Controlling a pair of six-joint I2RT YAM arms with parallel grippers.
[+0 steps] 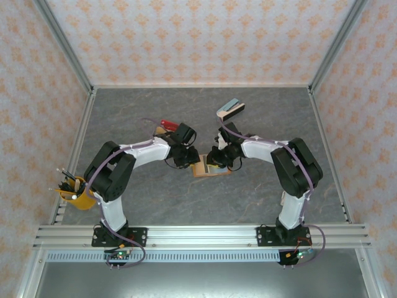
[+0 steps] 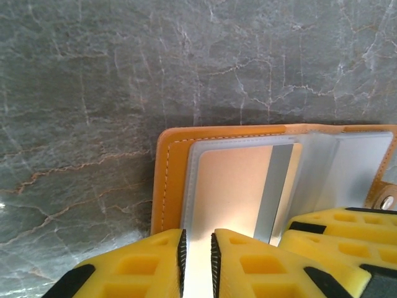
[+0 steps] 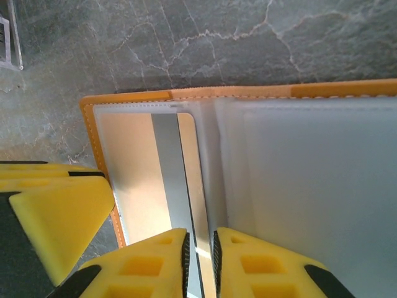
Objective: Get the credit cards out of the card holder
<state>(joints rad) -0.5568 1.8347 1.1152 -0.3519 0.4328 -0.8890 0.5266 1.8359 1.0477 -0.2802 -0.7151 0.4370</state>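
The card holder [image 1: 203,169] lay open and flat near the middle of the grey stone-patterned table [image 1: 260,205], a little toward the near side, between the two grippers. Its cover was orange-tan leather with pale stitching along the edge. Inside it were frosted clear sleeves that looked grey-blue. The left-hand sleeve held a tan card [image 2: 229,186] with a grey stripe down it. A small metal snap [image 2: 388,202] sat on a tab at the cover's right edge in the left wrist view.

The left gripper [image 1: 186,155] reached down onto the holder's left part. In its own camera its yellow fingers [image 2: 149,261] were drawn almost together, with only a thin slit between them, and the near edge of the sleeve ran into that slit. It could not be told whether the card itself was pinched along with the sleeve. The right gripper [image 1: 217,156] came down just beside it. Its fingers [image 3: 254,261] were likewise nearly closed on a thin edge where the card's stripe met the next sleeve. Again it was unclear whether they held sleeve, card or both.

In the overhead view the opened holder's long axis ran left to right across the table. In both wrist views the stitched outer edge pointed away from the camera and the card's stripe ran away from the fingers.
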